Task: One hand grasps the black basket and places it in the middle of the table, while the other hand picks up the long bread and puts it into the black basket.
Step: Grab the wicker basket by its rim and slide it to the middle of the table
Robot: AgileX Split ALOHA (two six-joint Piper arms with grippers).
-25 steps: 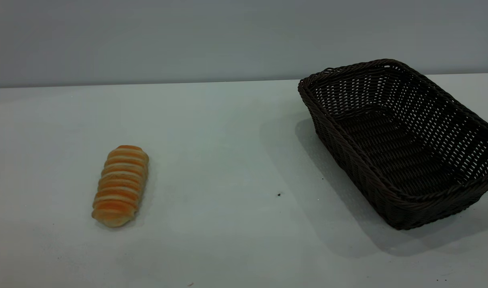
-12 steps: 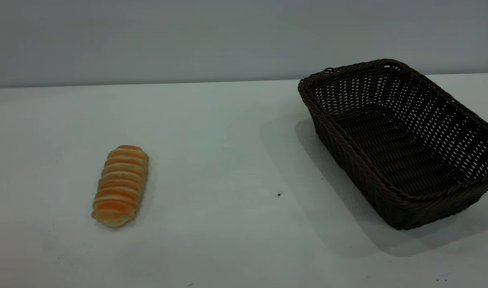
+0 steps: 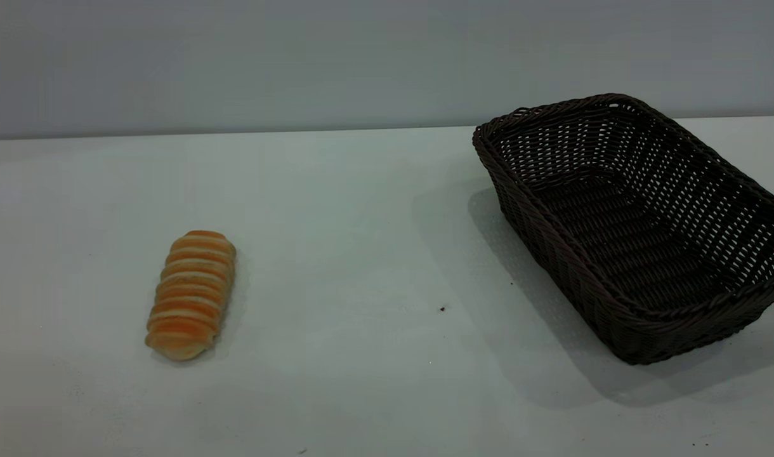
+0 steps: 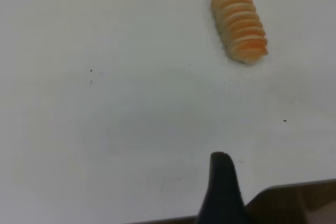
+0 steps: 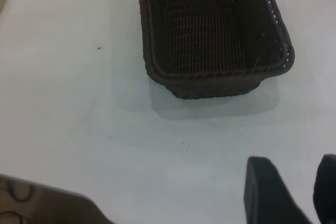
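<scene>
The long bread [image 3: 191, 295], orange-brown with cream stripes, lies on the left part of the white table [image 3: 361, 241]. It also shows in the left wrist view [image 4: 240, 23]. The black basket [image 3: 552, 236], woven and empty, stands on the right side, angled, partly past the picture's right edge. It also shows in the right wrist view [image 5: 210, 85]. Neither gripper shows in the exterior view. My left gripper [image 4: 223, 192] is well short of the bread, near the table edge. My right gripper [image 5: 294, 174] is open and empty, well short of the basket's near end.
A few tiny dark specks [image 3: 442, 309] dot the table between bread and basket. A plain grey wall [image 3: 361, 63] runs behind the table's far edge. The table's near edge shows in both wrist views [image 5: 47, 187].
</scene>
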